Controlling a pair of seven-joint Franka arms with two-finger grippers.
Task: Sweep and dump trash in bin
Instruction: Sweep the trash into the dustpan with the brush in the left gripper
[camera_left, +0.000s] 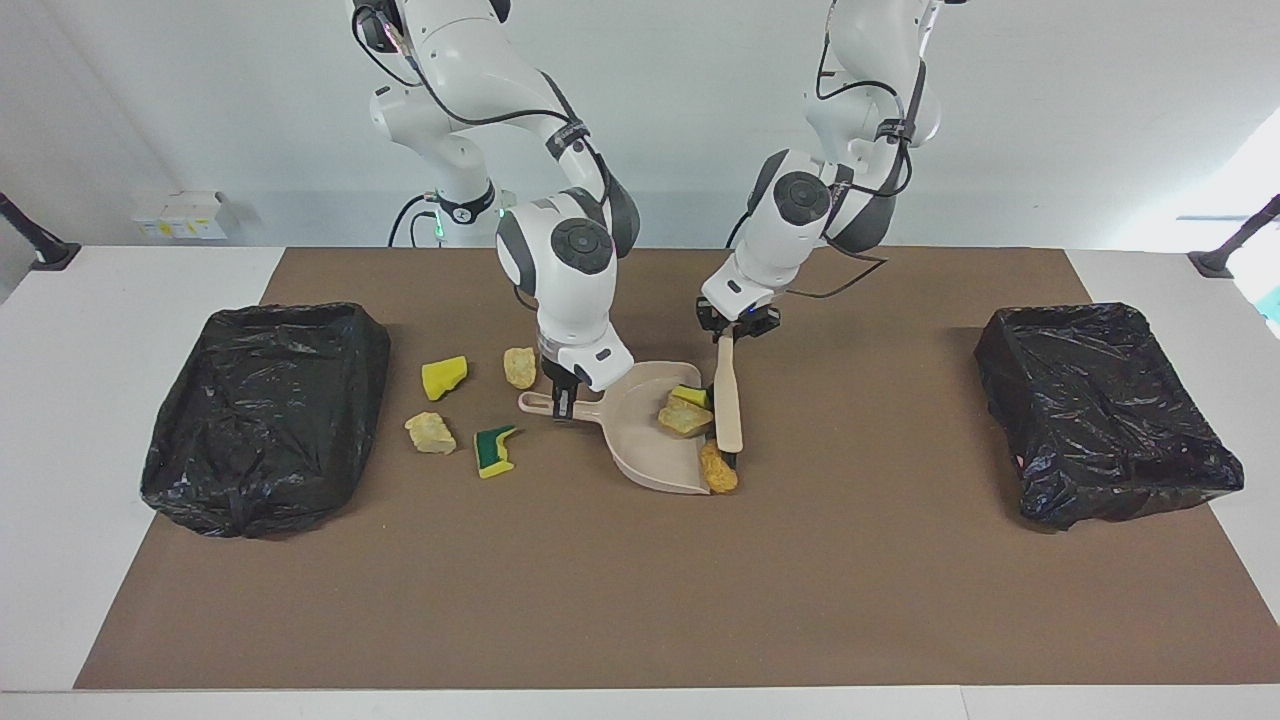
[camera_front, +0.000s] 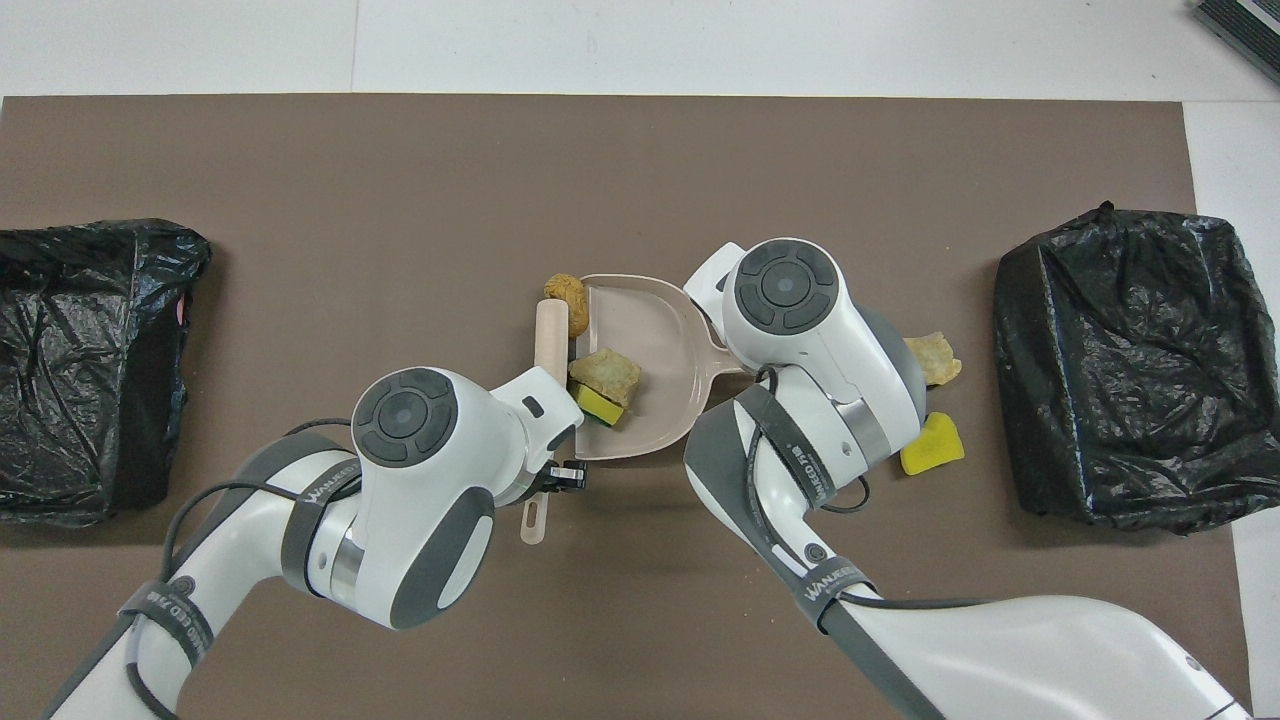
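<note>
Left gripper (camera_left: 738, 330) is clamping the brush (camera_left: 728, 400), pressing three trash chunks (camera_left: 686, 415) at the dustpan (camera_left: 640, 435) mouth. Right gripper (camera_left: 563, 392) is pinching the dustpan handle; four chunks (camera_left: 443, 377) are lying at its 9 o'clock in the facing view.

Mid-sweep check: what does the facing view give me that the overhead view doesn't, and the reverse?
Only the facing view shows the yellow-and-green chunk and the chunk by the pan handle, which the right arm hides from above, and the right gripper shut on the dustpan handle. Only the overhead view shows the brush handle's tip. Both show two chunks in the pan, an orange chunk at its lip, and the left gripper holding the brush.
</note>
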